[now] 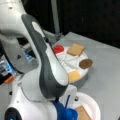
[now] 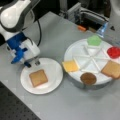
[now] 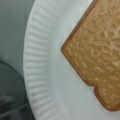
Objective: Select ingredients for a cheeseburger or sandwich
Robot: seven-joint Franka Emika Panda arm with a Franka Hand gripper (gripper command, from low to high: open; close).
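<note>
In a front view my gripper (image 2: 32,64) hangs over the far left rim of a white plate (image 2: 53,75), its two dark fingers apart with nothing between them. One brown toast square (image 2: 38,77) lies flat on that plate just in front of the gripper, with nothing on top; this toast square (image 3: 100,55) fills the right of the wrist view. The other ingredients sit in a white divided tray (image 2: 75,48): green lettuce (image 2: 94,40), red tomato (image 2: 113,52), a second toast (image 2: 112,69), brown patty (image 2: 88,78), yellow cheese (image 2: 70,66). In a front view the arm (image 1: 45,70) hides part of the gripper.
The tray (image 1: 71,61) stands on the grey table with tomato (image 1: 58,48), toast (image 1: 76,49), patty (image 1: 85,63) and cheese (image 1: 74,75) showing. The plate (image 1: 96,105) lies near a front view's bottom. Grey equipment (image 2: 85,15) and an orange object (image 2: 81,28) sit behind the tray.
</note>
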